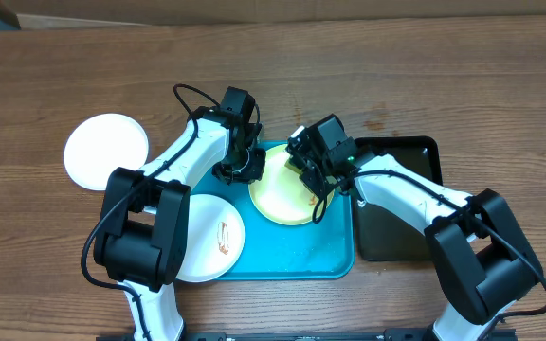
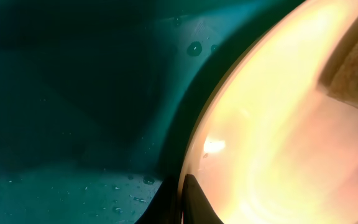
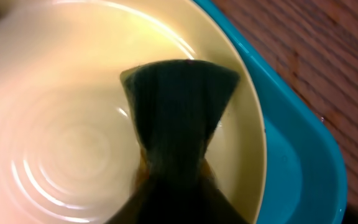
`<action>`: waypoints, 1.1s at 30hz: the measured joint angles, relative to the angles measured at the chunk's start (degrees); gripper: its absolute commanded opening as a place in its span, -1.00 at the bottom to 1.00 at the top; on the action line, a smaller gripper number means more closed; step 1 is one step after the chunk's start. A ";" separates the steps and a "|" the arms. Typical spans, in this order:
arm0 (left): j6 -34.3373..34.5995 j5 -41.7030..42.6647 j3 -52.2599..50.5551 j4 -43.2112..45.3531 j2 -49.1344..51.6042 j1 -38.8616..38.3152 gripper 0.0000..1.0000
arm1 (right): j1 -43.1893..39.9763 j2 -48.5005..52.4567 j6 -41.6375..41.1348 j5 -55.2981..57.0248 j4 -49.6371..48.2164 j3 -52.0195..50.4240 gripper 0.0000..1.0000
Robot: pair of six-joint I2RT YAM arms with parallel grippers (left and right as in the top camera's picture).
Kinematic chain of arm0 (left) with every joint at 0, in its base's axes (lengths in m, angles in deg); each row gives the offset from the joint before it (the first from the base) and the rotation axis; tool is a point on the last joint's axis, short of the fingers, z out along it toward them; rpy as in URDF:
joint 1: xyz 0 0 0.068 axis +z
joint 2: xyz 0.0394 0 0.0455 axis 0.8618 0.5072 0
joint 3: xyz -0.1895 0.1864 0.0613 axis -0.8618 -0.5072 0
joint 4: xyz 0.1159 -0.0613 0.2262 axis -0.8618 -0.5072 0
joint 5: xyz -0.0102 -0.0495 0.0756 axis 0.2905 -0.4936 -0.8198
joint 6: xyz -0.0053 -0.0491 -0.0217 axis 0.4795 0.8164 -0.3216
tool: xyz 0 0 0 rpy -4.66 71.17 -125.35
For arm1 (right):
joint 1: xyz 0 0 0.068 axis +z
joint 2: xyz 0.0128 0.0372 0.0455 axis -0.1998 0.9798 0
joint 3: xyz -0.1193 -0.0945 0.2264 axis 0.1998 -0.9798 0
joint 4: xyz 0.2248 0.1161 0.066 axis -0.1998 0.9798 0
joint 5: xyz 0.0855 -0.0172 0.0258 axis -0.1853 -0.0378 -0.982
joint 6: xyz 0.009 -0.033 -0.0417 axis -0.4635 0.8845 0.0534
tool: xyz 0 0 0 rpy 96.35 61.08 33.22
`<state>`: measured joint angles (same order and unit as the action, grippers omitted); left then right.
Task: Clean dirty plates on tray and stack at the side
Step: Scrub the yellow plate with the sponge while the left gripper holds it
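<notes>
Tabletop (image 1: 463,66) seen overhead; only right wrist shows right gripper (image 3: 173,169) pinching dark cloth (image 3: 179,99) onto lime plate (image 3: 61,93); left gripper (image 1: 238,170) shut.

Your two arms, left arm (image 1: 180,158) and right arm (image 1: 401,191): white links, black joint housings; thin black cable (image 1: 180,92) looping by left wrist.

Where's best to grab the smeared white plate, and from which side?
The smeared white plate is flat, so I'd pinch its thin rim. Come from its right side, over the tray: the left arm hides its other edge.
</notes>
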<state>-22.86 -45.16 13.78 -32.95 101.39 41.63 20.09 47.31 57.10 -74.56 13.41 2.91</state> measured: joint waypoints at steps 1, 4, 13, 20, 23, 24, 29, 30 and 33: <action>0.00 0.00 0.00 0.00 0.00 0.00 -0.92 | -0.02 0.00 0.00 0.04 -0.09 -0.11 -0.83; 0.00 0.00 0.00 0.00 0.00 0.00 -0.92 | -0.02 -0.02 -0.66 0.15 0.68 -0.13 -0.92; -0.42 0.24 0.00 -0.07 0.00 -0.02 -0.92 | -0.02 -0.28 -7.98 -2.23 5.97 -0.09 -0.92; -1.22 0.07 0.00 -0.22 0.00 -0.02 -0.92 | -0.55 -0.35 -11.93 -9.25 8.11 -0.09 -0.92; -1.27 0.04 0.00 -0.22 0.00 -0.02 -0.92 | -0.55 -0.35 -15.06 -11.67 8.46 -0.11 -0.92; -1.29 0.04 0.00 -0.22 0.00 -0.02 -0.92 | -0.55 -0.35 -16.04 -12.31 8.50 -0.11 -0.93; -1.29 0.07 0.00 -0.22 0.00 -0.02 -0.92 | -0.55 -0.35 -20.92 -15.10 7.67 -0.35 -0.93; -1.29 0.07 0.00 -0.22 0.00 -0.02 -0.92 | -0.55 -0.35 -21.70 -15.41 7.19 -0.50 -0.93; -1.29 -0.09 0.00 -0.20 0.00 0.00 -0.92 | -0.50 -0.33 -25.38 -16.39 3.76 -0.92 -0.93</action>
<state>-24.15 -45.24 13.78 -33.15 101.39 41.63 19.59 46.98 31.73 -90.95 17.16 1.99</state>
